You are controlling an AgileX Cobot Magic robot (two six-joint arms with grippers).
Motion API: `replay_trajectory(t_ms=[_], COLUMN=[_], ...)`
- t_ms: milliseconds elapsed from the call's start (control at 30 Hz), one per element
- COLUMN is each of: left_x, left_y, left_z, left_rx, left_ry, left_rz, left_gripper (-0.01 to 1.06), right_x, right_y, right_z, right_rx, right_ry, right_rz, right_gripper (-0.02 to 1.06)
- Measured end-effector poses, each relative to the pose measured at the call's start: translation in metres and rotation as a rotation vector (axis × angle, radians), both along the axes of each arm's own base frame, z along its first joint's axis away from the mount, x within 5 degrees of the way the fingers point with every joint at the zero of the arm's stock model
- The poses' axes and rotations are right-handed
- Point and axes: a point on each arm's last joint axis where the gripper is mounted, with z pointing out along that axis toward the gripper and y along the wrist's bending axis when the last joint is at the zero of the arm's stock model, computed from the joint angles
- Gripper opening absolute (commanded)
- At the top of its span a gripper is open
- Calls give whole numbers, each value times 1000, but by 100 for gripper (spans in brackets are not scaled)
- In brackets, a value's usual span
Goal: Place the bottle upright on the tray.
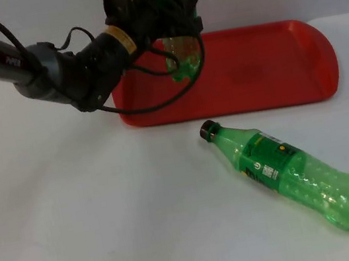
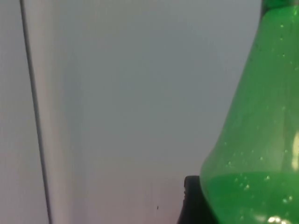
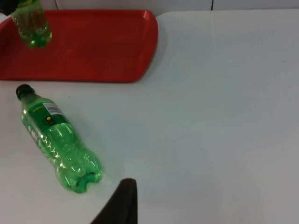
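The lying bottle is found nearest the camera, flat on the white tabletop in front of the tray, its black cap turned toward the tray's front rim and its lobed base toward the viewer. It is touched by neither arm.

Behind it, the red tray is set against the far side of the tabletop, near the grey partition wall. The left arm is reached across the tray's left end. A second green bottle, the held bottle, is pinched upright by the left claw around its upper body, with the base seen over the tray's left portion; whether the base is already touching the tray floor cannot be told. In the left wrist view the held bottle's shoulder is seen close against a black fingertip.

The right claw is kept waiting high over the tabletop, off to the side of the lying bottle's base; whether it is spread or pressed together cannot be told.

For the step in hand, the held bottle is best lowered straight down with its axis kept vertical. The grip should be loosened only once all the base lobes are judged seated on the flat tray floor, away from the raised rim. The claw should then be withdrawn without the neck being brushed, since such a light bottle is likely tipped easily.
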Motion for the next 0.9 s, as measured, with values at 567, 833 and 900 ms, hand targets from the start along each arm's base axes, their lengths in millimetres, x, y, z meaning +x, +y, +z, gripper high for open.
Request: replay_trajectory(t_ms=[567,833,900], left_x=[1,0,-1], left_y=[1,0,-2], left_z=[-17,-19,-20], left_rx=[12,28,42], left_ry=[45,42,34], left_rz=[19,-1,-19], left_gripper=[0,9,25], right_x=[0,0,0], right_y=[0,0,0], right_z=[0,0,0], right_rx=[0,0,0], right_ry=[0,0,0], right_rz=[0,0,0], right_gripper=[105,105,105])
